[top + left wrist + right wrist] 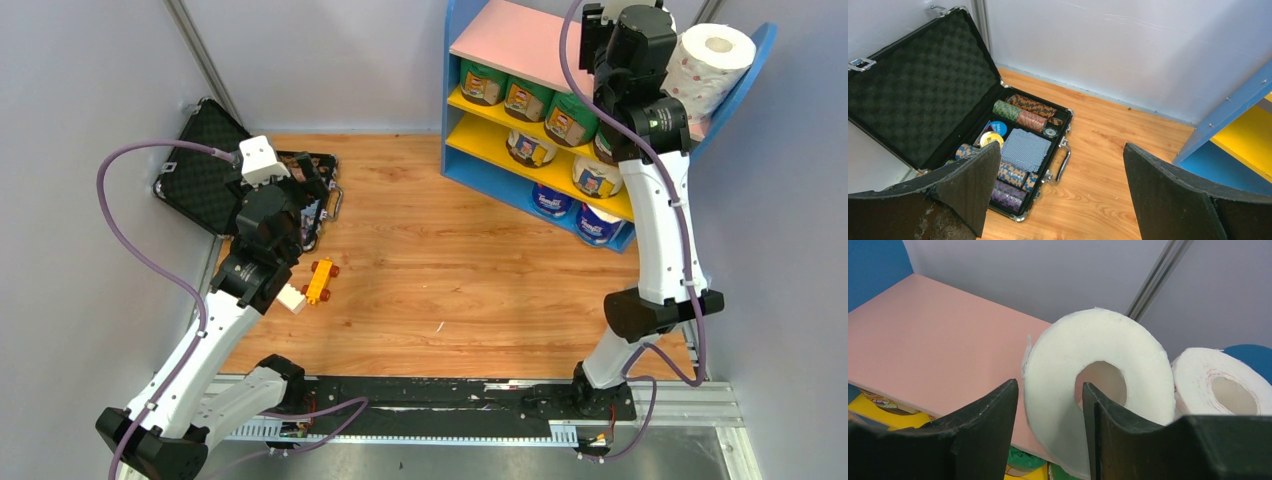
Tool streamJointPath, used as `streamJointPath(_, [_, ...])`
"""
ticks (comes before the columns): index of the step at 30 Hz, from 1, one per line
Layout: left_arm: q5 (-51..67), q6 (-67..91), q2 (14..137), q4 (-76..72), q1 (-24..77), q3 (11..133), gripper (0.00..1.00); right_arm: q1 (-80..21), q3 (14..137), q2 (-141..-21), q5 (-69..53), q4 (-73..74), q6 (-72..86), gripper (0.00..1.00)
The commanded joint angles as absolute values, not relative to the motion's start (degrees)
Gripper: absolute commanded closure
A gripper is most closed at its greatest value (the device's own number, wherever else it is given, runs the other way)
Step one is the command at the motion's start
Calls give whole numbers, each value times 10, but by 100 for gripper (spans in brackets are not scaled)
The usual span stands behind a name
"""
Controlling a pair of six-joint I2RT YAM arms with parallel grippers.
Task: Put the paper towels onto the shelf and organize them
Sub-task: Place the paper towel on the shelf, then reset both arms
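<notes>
In the right wrist view my right gripper [1049, 385] straddles the wall of a bare white paper towel roll [1063, 390]. One finger sits at the roll's core hole and the other outside, with a small gap to the paper. The roll stands on the pink top board [938, 345] of the shelf [505, 40], next to a second, dotted roll [1198, 375]. Green-wrapped [525, 98] and cream rolls [548, 203] fill the yellow boards, blue-and-white ones the blue bottom board. My left gripper [1062, 147] hangs open and empty over the wooden floor, beside the black case.
An open black hard case [923, 90] holding poker chips and cards lies at the left, against the wall. A small orange toy car [320, 280] sits on the wooden floor beside my left arm. The shelf's blue side panel [1228, 112] stands to the right.
</notes>
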State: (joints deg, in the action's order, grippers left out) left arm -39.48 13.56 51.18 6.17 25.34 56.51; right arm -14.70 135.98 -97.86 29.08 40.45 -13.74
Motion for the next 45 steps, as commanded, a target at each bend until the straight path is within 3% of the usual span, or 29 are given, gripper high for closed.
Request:
streamJointPath(1, [-397, 143, 511, 46, 250, 571, 0, -143, 1389, -992, 303, 370, -159, 47])
streamJointPath(7, [-398, 142, 510, 46, 250, 571, 0, -144, 1397, -989, 299, 356, -162, 42])
streamJointPath(15, [-397, 142, 505, 46, 250, 571, 0, -143, 1378, -957, 301, 322, -167, 22])
streamJointPath(21, [-399, 142, 501, 46, 249, 572, 0, -148, 1345, -916, 308, 312, -156, 12])
streamJointPath(28, [-402, 138, 485, 46, 250, 573, 0, -150, 1164, -759, 312, 291, -79, 0])
streamJointPath(36, [-402, 140, 453, 46, 249, 577, 0, -150, 931, -519, 313, 296, 49, 0])
streamJointPath(45, [-411, 133, 405, 72, 250, 602, 0, -150, 741, -300, 316, 309, 80, 0])
